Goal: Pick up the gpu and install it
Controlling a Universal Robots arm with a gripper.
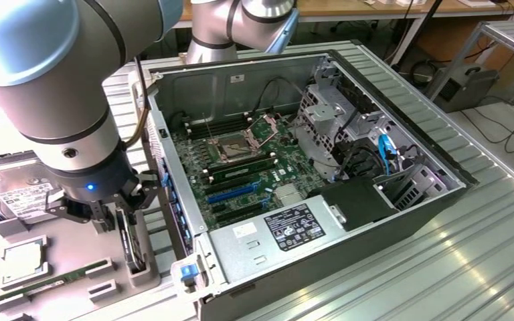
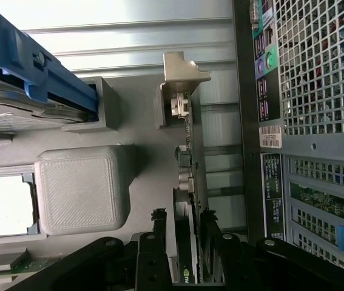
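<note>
Claw (image 2: 184,223) is partly open and holds nothing: fingers (image 2: 159,242) straddle the gpu's (image 2: 191,176) upper edge, one each side, w/ a sliver of gap showing on at least one side, so I read it as not clamped yet. The gpu stands on edge in a slot of the grey parts tray (image 2: 87,188), w/ its silvery end bracket (image 2: 181,76) at the far end from the claw. In the exterior view the claw (image 1: 112,215) sits right over the card (image 1: 128,242), just beside the open pc case (image 1: 347,221). My read on handling: light, stiff, thin board, fragile parts on its faces. It's easy to twist in the pads if taken off-centre. Best hold is bare board edge near mid-length, clear of bracket and connector edge. Further off, the motherboard (image 1: 239,157) lies exposed, blue slots (image 1: 230,192) unoccupied.
</note>
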